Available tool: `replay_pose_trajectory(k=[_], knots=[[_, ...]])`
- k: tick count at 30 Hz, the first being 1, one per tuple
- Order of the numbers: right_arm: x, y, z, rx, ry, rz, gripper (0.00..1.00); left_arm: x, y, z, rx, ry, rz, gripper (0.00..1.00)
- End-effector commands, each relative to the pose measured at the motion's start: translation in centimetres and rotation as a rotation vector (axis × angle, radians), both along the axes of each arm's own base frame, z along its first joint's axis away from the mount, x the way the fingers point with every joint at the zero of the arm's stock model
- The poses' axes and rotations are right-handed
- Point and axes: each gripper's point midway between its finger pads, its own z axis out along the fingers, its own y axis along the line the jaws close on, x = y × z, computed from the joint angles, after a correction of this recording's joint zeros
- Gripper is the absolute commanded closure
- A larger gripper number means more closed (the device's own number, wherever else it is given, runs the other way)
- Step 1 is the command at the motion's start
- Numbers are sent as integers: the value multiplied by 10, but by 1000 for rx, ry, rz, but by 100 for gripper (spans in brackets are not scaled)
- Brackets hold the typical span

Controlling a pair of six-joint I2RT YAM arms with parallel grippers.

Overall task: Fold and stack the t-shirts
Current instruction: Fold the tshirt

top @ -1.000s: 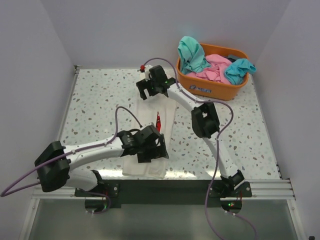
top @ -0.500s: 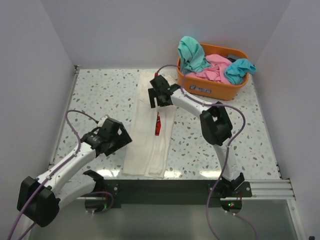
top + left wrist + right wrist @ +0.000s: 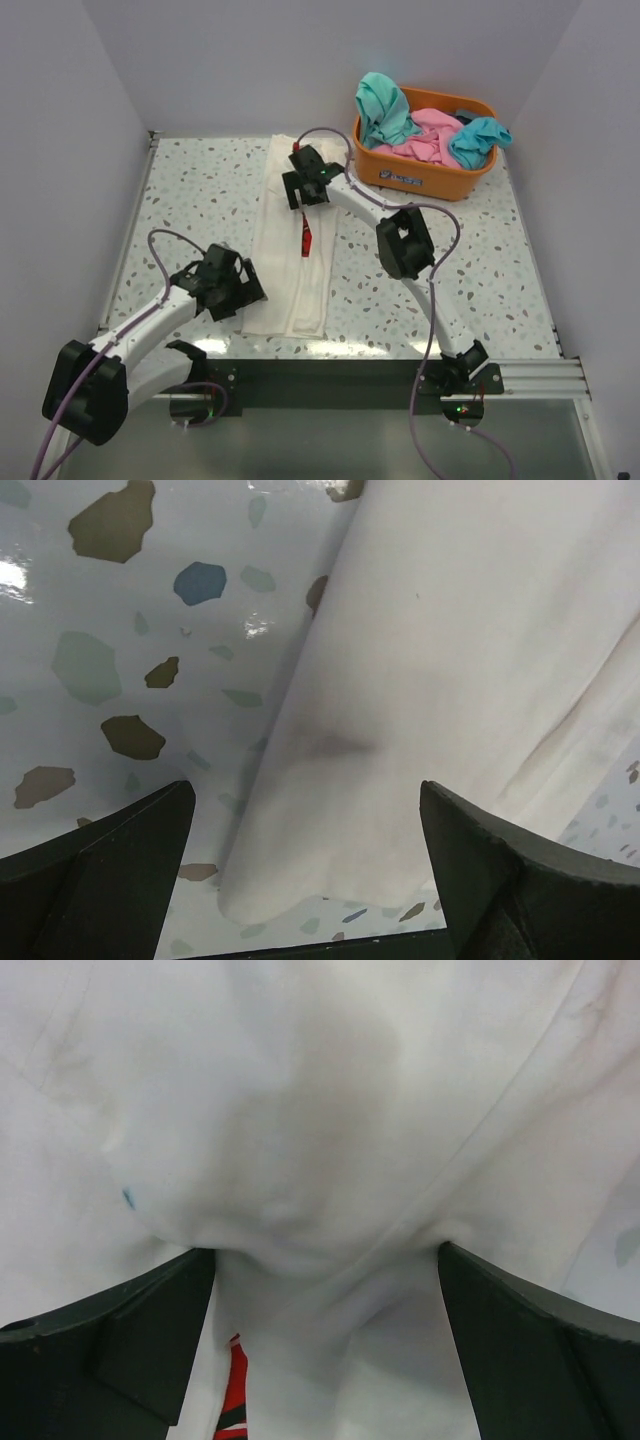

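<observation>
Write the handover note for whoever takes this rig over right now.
Left claw: open, low over the near left corner of the cream shirt, gripping nothing.
Right claw: open over the shirt's far part, cloth humped between its fingers.
Things: the cream shirt lies on the table as a long strip, sides folded in, red print showing between the flaps. Teal shirts and pink shirt are heaped in the orange basket.
Done: lengthwise fold of the cream shirt.
Left: fold it crosswise, then fold and stack the rest.
</observation>
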Motion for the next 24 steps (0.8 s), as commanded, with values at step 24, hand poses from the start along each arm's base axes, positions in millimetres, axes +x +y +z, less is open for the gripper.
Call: replay_pose_trajectory(k=[24], knots=[[-76, 41, 178, 240, -208, 407, 1, 1, 11, 26, 29, -86, -17, 0]])
